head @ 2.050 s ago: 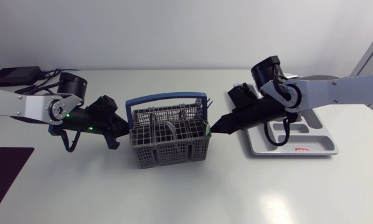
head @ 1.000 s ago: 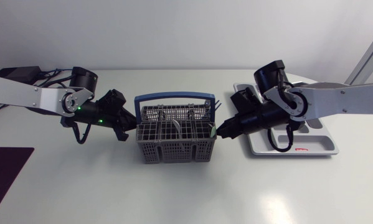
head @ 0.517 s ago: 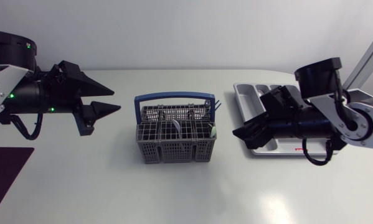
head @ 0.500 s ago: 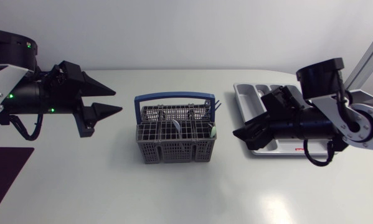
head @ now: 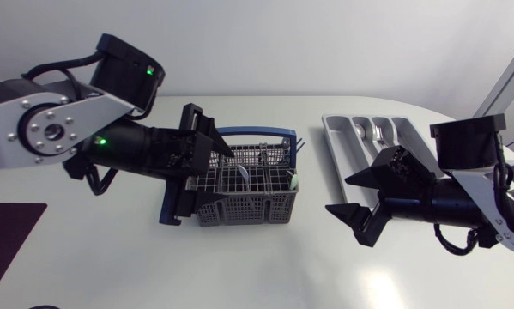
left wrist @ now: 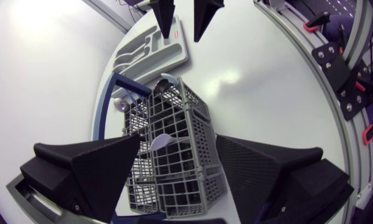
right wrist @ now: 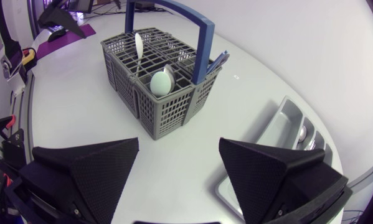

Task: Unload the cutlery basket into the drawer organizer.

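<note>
The grey cutlery basket (head: pixel 244 196) with a blue handle (head: pixel 255 134) stands mid-table, holding a white spoon (right wrist: pixel 138 46), a pale green spoon (right wrist: pixel 162 81) and blue-handled pieces (right wrist: pixel 217 62). My left gripper (head: pixel 207 172) hangs open over the basket's left end; in the left wrist view its fingers (left wrist: pixel 178 138) spread wide above the basket (left wrist: pixel 170 155), touching nothing. The grey drawer organizer (head: pixel 347 142) lies to the right with metal pieces (head: pixel 378 130) in two slots. My right gripper (head: pixel 338 195) stands open and empty between basket and organizer, in front of the organizer (right wrist: pixel 286 124).
A dark purple mat (head: pixel 8 232) lies at the table's front left corner. In the left wrist view my right gripper (left wrist: pixel 183 25) shows at the top edge. Bare white tabletop (head: pixel 257 266) lies in front of the basket.
Both grippers came off the basket's ends and opened wide. The left arm drew back, then swung over the basket's left end. The right arm withdrew toward the organizer's front.
</note>
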You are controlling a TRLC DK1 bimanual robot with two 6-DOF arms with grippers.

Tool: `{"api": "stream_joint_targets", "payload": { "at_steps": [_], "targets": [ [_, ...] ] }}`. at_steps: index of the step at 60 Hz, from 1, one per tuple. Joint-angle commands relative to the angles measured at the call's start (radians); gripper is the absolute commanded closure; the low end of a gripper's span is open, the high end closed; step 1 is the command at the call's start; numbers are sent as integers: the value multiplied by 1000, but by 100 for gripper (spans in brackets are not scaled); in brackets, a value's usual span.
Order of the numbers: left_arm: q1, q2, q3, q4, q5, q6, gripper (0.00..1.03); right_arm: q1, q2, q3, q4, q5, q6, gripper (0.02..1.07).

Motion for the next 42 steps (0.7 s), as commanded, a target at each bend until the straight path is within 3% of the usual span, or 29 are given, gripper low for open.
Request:
{"api": "stream_joint_targets", "payload": {
  "at_steps": [1,20,31,37,42],
  "targets": [
    [-17,69,72,-19,-30,83,12,22,10,-28,15,9,-53,12],
    [-87,209,159,-20,-190,200,22,89,1,-52,32,61,-93,12],
    [-94,260,210,-20,-223,238,43,112,-15,-69,41,71,-108,12],
    [-92,277,231,-20,-242,259,46,139,-28,-79,42,88,-109,12],
    [-92,290,242,-20,-248,270,56,152,-35,-83,44,91,-109,12]
  ]
}}
